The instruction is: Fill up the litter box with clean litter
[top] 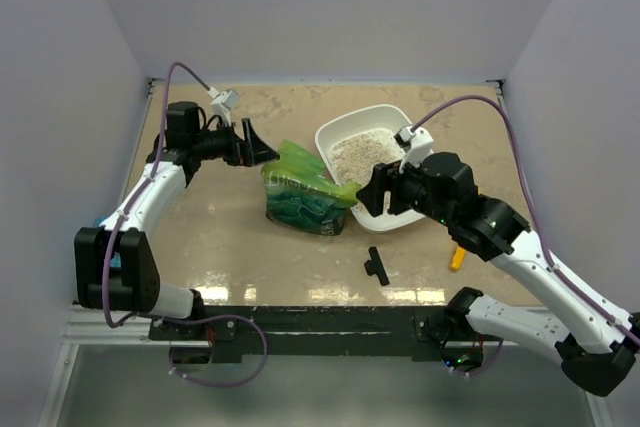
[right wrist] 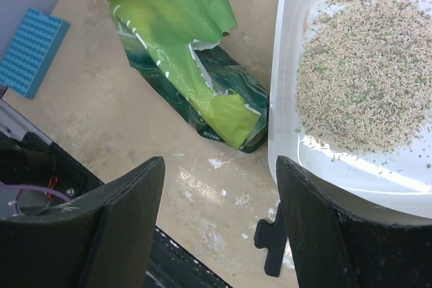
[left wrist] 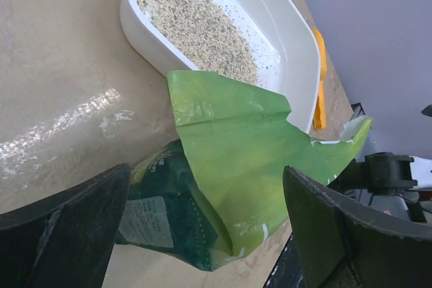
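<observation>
From above, the litter box (top: 335,125) sits toward the far side of the table with the clean litter (top: 362,155) heaped in its middle. The green bag (top: 305,192) sits slumped just left of the box. The left gripper (top: 258,147) hangs beyond the bag, further left of the box, and the right gripper (top: 375,192) hovers over the box's near rim. In the left wrist view, that gripper (left wrist: 206,173) is spread wide and empty above the bag (left wrist: 236,160), whose torn flap reaches toward the box (left wrist: 145,35). The litter (left wrist: 196,21) leaves the box's right end bare. In the right wrist view, the fingers (right wrist: 219,166) are likewise parted, holding nothing. The bag (right wrist: 189,65) stands on its base, top flopped over, with its lower corner just beside the box wall (right wrist: 280,99), and the litter (right wrist: 364,72) is piled unevenly. The granules are probably loose and ungrippable, so they must be poured. The bag looks soft, crinkly and likely to sag, so pinching its folded flap and its closed end seems safest.
</observation>
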Available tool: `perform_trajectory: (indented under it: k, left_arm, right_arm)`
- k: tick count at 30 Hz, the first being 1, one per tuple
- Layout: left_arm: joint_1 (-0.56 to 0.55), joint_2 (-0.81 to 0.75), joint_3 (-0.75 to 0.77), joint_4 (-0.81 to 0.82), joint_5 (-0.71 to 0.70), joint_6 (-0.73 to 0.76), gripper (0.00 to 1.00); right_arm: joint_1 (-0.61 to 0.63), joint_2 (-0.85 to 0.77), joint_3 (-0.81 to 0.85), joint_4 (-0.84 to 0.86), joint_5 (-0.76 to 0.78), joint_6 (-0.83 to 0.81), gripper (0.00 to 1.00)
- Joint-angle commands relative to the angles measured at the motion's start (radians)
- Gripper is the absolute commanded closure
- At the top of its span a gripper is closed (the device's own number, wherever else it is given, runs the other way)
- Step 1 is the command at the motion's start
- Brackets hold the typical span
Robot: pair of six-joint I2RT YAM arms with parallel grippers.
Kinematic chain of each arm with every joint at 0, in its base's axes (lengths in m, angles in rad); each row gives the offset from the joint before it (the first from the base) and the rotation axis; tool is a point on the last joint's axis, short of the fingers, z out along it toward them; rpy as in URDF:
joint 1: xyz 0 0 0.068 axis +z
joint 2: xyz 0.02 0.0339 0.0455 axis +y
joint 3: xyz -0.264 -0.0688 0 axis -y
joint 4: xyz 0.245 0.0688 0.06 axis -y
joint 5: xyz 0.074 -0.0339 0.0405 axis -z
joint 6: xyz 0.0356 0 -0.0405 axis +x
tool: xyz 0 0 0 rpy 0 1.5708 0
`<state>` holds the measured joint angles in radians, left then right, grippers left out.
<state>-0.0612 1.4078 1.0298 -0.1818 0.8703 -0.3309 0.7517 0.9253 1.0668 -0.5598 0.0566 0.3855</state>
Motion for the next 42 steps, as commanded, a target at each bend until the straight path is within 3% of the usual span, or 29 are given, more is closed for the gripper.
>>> perform_trajectory:
  k: [1,8,12,15,18,21,22,24,25,27,31,34,35,39,40,41,42]
  left_arm:
    - [-0.008,0.04,0.039,0.054,0.064,-0.034,0.0]
    - [-0.06,0.128,0.038,0.129,0.099,-0.092,0.0]
    - [-0.1,0.157,0.009,0.33,0.156,-0.174,0.0]
    - [-0.106,0.157,-0.013,0.447,0.179,-0.223,0.06]
    - [-0.104,0.154,-0.037,0.596,0.229,-0.301,0.17]
    - [-0.106,0.164,-0.065,0.737,0.272,-0.401,0.39]
    - [-0.107,0.174,-0.076,0.758,0.282,-0.425,0.51]
    - [-0.108,0.181,-0.085,0.786,0.295,-0.428,0.65]
    - [-0.108,0.18,-0.092,0.792,0.3,-0.43,0.81]
    - [-0.108,0.172,-0.102,0.82,0.311,-0.431,1.0]
    - [-0.108,0.093,-0.131,0.918,0.326,-0.466,1.0]
    - [-0.108,0.028,-0.169,1.177,0.358,-0.624,1.0]
    - [-0.106,0.016,-0.183,1.372,0.367,-0.676,1.0]
    - [-0.1,0.006,-0.192,1.827,0.423,-0.92,1.0]
    - [-0.098,0.026,-0.185,1.939,0.426,-1.071,1.0]
    - [-0.092,0.046,-0.171,2.078,0.429,-1.12,1.0]
    - [-0.095,0.062,-0.146,2.079,0.45,-1.119,1.0]
  right_arm:
    - [-0.003,-0.039,-0.034,0.046,-0.024,0.007,0.29]
    - [-0.002,-0.077,-0.096,0.069,-0.054,0.032,0.29]
    - [-0.003,-0.104,-0.113,0.06,-0.055,0.039,0.3]
    - [-0.003,-0.124,-0.122,0.052,-0.055,0.042,0.3]
    - [-0.003,-0.141,-0.136,0.049,-0.055,0.047,0.3]
    - [-0.003,-0.154,-0.148,0.044,-0.055,0.052,0.3]
    - [-0.002,-0.158,-0.149,0.043,-0.055,0.053,0.3]
    - [-0.002,-0.164,-0.151,0.038,-0.055,0.055,0.3]
    - [-0.002,-0.166,-0.149,0.037,-0.054,0.056,0.3]
    - [-0.003,-0.172,-0.145,0.031,-0.055,0.053,0.3]
    - [-0.003,-0.161,-0.104,0.018,-0.046,0.036,0.3]
    - [-0.003,-0.134,-0.039,0.005,-0.04,-0.005,0.32]
    - [-0.003,-0.126,-0.021,0.001,-0.052,-0.034,0.32]
    - [-0.003,-0.082,0.067,0.043,-0.125,-0.141,0.32]
    - [-0.003,-0.077,0.08,0.09,-0.153,-0.166,0.31]
    - [-0.003,-0.066,0.087,0.112,-0.193,-0.212,0.3]
    - [-0.003,-0.045,0.093,0.132,-0.207,-0.235,0.28]
